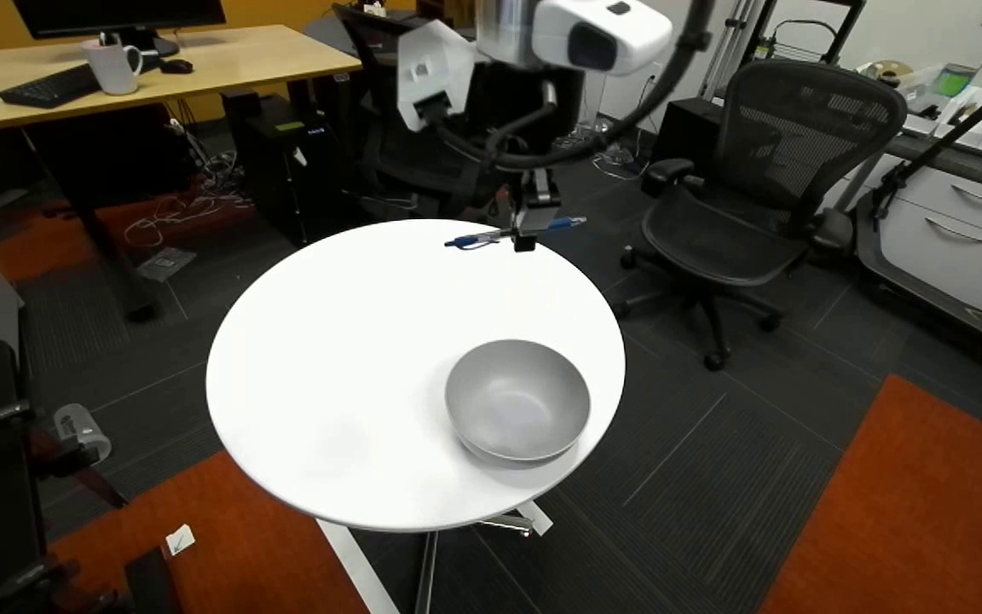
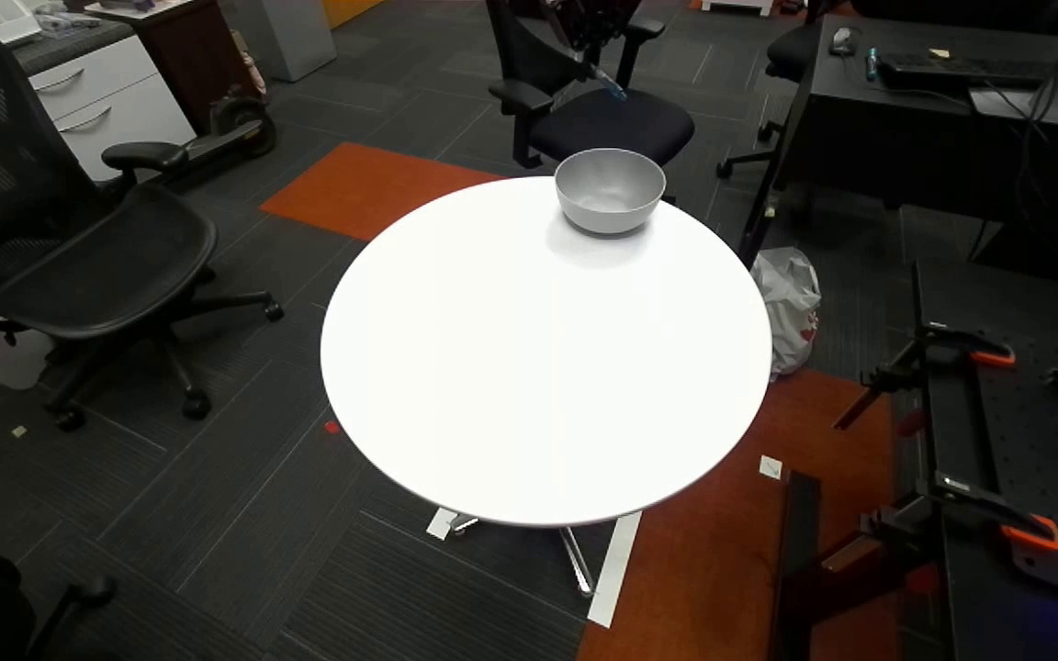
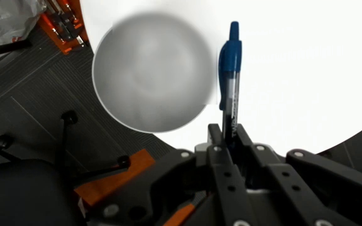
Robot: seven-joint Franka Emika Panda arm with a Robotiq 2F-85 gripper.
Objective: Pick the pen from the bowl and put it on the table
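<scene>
My gripper point(image 3: 227, 131) is shut on the pen point(image 3: 231, 59) in the wrist view. The pen has a blue cap end with a clip and a clear, dark barrel, and it sticks out past the fingertips. In an exterior view the gripper point(image 1: 526, 234) holds the pen point(image 1: 472, 240) roughly level, raised above the far table edge. The pen point(image 2: 612, 85) also shows small past the bowl in an exterior view; the gripper there is dark and unclear. The grey bowl point(image 1: 516, 409) stands empty near the edge of the white round table point(image 1: 329, 367). The bowl point(image 3: 152, 72) is beside the pen in the wrist view.
A black mesh chair point(image 1: 772, 162) stands beside the table. Another chair point(image 2: 621, 124) is behind the bowl in an exterior view. A wooden desk point(image 1: 278, 60) with a mug point(image 1: 113, 66) is at the back. A black bench point(image 2: 1025, 413) with clamps is to one side.
</scene>
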